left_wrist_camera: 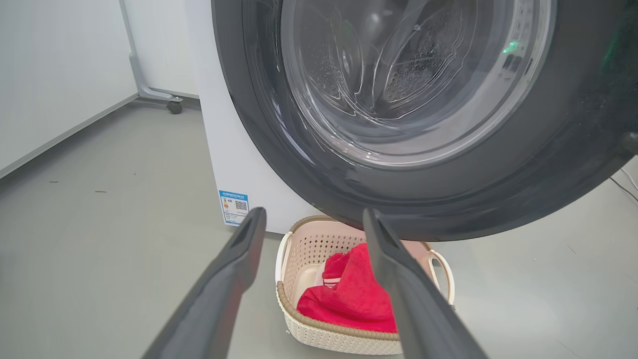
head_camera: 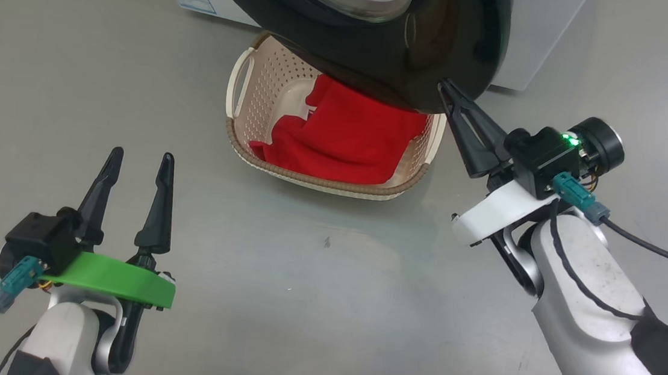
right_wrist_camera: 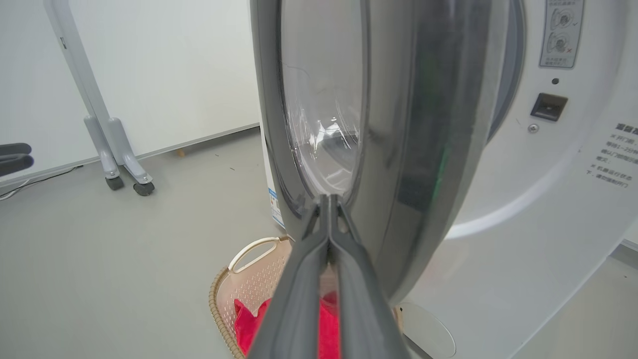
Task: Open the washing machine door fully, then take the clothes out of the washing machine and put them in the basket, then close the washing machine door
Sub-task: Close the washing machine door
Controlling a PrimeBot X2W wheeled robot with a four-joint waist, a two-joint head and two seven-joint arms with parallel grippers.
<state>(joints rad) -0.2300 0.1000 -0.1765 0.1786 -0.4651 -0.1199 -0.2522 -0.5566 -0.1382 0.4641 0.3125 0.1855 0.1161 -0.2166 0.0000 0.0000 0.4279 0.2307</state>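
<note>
Clenched on nothing, the right gripper noses the outer rim of the washing machine door; the left gripper, released, hangs well apart.

Door cut off at top edge, hides far end of basket & pt of clothes.

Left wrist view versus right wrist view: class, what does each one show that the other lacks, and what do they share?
Left wrist view: the open left tool, and the washing machine door face-on, drum holes visible through its glass. Right wrist view: the shut right tool with tips at the door's rim, the door edge-on, and the latch socket on the washing machine front. Shared: the door, and the basket below holding the red clothes.
</note>
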